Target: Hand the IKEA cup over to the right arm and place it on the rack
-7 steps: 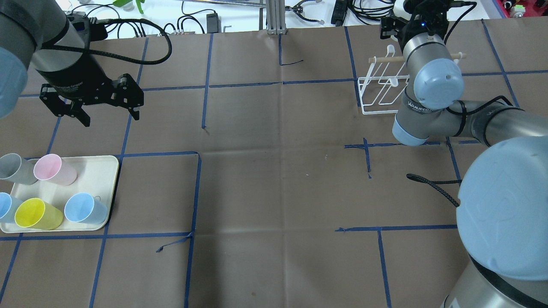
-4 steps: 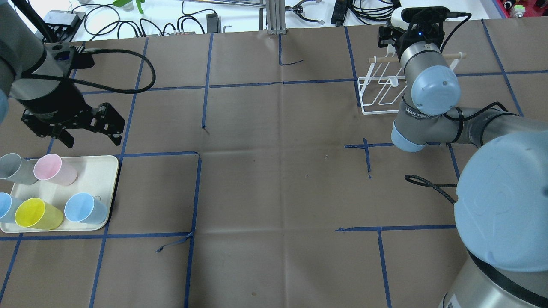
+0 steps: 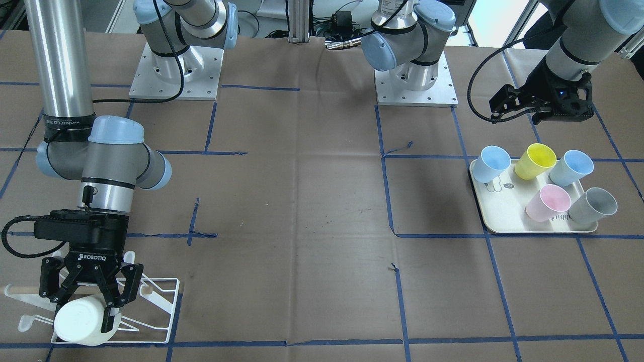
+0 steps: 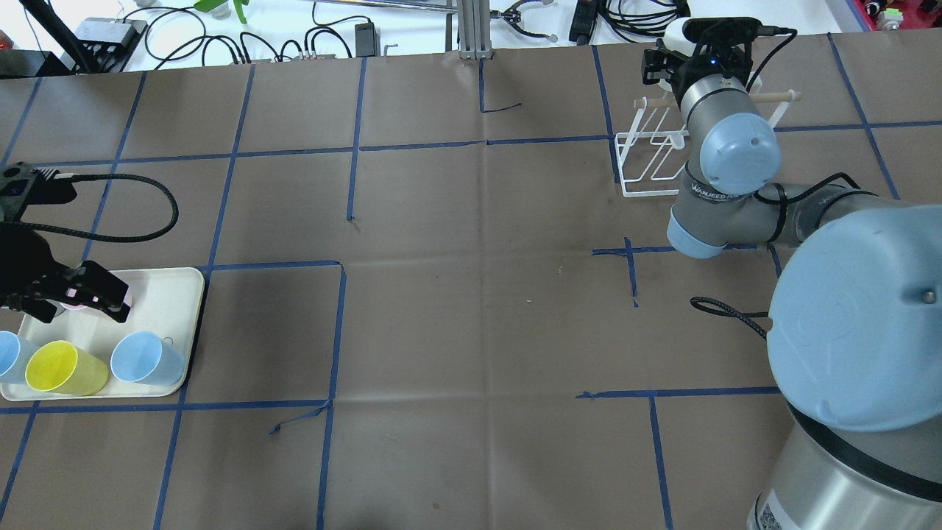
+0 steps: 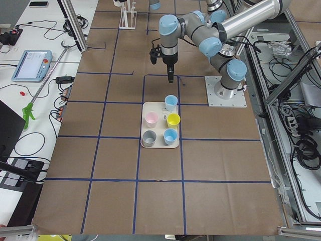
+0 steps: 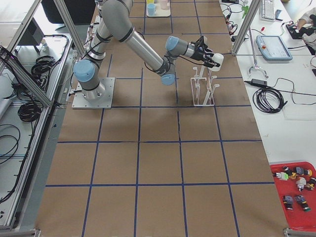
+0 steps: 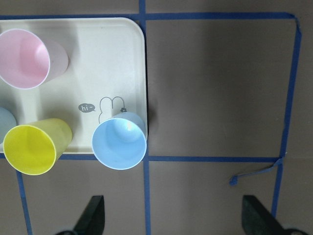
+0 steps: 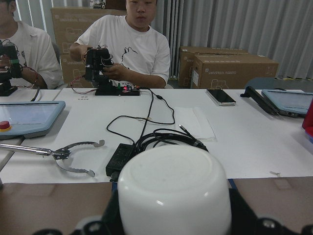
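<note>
Clamping the white IKEA cup [image 3: 75,322] in the right gripper [image 3: 80,311], low over the rack [image 3: 173,310], far right; likely needing a slow descent, mouth centred on one prong [image 3: 25,323], before letting go. Holding the left gripper [image 7: 173,218] spread above the tray [image 4: 165,294], near left.

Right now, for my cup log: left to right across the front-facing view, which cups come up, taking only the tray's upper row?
The white plastic cup held by the right hand → pale blue plastic cup → yellow plastic cup → second pale blue plastic cup, these three on the cream rectangular tray.
</note>
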### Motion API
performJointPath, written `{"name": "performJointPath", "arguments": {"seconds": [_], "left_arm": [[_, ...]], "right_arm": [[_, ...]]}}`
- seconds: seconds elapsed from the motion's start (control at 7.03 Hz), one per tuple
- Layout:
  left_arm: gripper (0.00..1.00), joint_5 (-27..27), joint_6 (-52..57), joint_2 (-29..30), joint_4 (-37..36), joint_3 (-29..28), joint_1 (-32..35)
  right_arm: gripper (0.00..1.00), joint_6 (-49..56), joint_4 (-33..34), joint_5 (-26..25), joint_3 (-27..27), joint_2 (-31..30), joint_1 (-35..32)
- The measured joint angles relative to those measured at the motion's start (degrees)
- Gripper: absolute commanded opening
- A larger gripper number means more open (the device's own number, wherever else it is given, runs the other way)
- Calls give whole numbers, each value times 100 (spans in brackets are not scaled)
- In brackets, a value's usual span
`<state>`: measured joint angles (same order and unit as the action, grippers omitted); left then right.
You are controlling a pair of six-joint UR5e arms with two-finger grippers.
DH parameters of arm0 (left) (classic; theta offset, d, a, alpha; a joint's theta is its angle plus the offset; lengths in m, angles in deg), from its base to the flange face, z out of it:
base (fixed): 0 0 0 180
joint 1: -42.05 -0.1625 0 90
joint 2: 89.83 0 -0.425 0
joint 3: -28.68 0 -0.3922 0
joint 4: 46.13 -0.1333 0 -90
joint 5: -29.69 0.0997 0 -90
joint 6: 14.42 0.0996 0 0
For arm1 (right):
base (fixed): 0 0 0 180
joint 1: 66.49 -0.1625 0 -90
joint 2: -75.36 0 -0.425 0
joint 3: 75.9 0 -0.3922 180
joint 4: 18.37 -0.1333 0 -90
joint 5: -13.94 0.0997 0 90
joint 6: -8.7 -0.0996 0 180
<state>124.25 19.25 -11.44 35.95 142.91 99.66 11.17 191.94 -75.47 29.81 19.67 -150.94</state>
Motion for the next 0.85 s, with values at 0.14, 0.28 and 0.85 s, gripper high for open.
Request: {"name": "performJointPath", "arguments": {"seconds": [0.14, 0.28, 0.85], "left_arm": [[99, -48, 196, 19, -130, 144, -177], [99, -207, 273, 85, -264, 259, -247], [98, -559, 307, 533, -1528, 1045, -276]], "right_arm": [[9, -1, 12, 2, -11, 43, -7], [12, -1, 45, 2, -4, 88, -17], [99, 1, 105, -6, 9, 176, -29]]}}
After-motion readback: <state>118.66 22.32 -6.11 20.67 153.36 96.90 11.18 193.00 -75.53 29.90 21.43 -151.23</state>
